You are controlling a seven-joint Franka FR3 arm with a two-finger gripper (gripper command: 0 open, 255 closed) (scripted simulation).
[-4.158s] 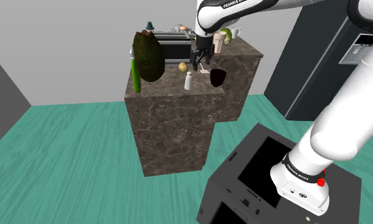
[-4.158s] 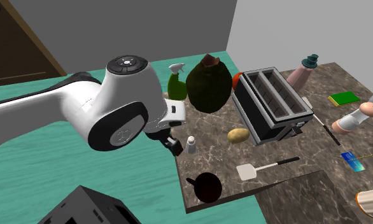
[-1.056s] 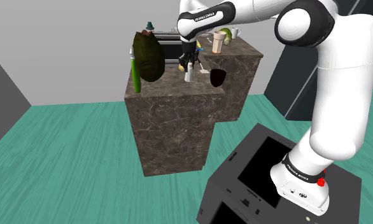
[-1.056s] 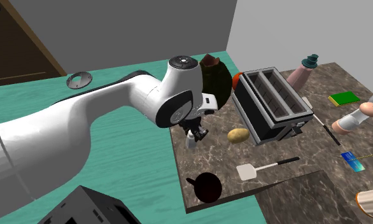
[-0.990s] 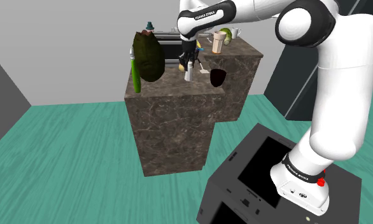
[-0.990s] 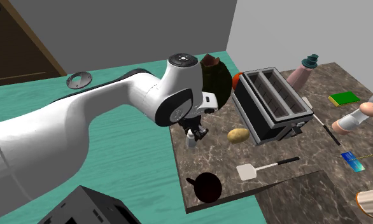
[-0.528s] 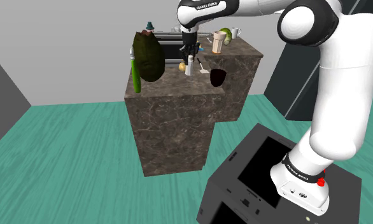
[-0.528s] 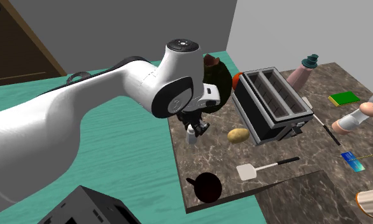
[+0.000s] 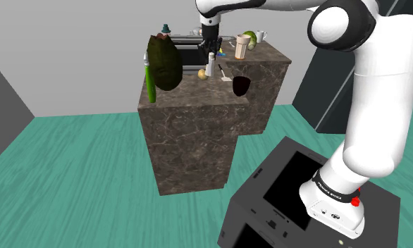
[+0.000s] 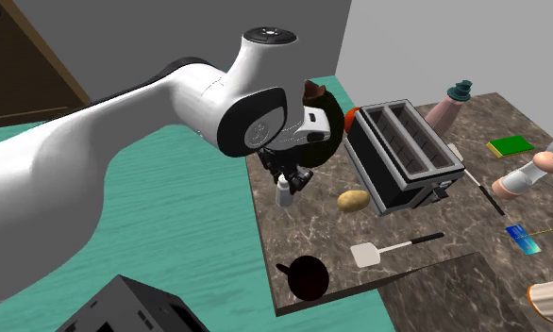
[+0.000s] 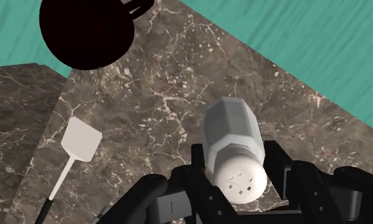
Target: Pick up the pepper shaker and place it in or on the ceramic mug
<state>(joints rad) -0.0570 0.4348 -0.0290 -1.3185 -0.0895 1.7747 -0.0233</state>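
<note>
Presently we are pinching the pale grey faceted pepper shaker (image 11: 233, 143) in our black gripper (image 11: 236, 160), round black mug (image 11: 83, 32) ahead.

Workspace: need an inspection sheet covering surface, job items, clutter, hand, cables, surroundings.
Surface: dark marbled counter.
Job's things: white pepper shaker clasped between the hand's fingers, over the counter; dark mug upright near the counter's edge, apart from the shaker.
Clutter: toaster, white spatula, yellowish potato, green sponge, pink bottle, green spray bottle, dark green sack.
Hand: hand shut on the shaker, pointing down at the counter.
Cables: nothing seen.
Surroundings: teal floor, grey wall, black stand.
</note>
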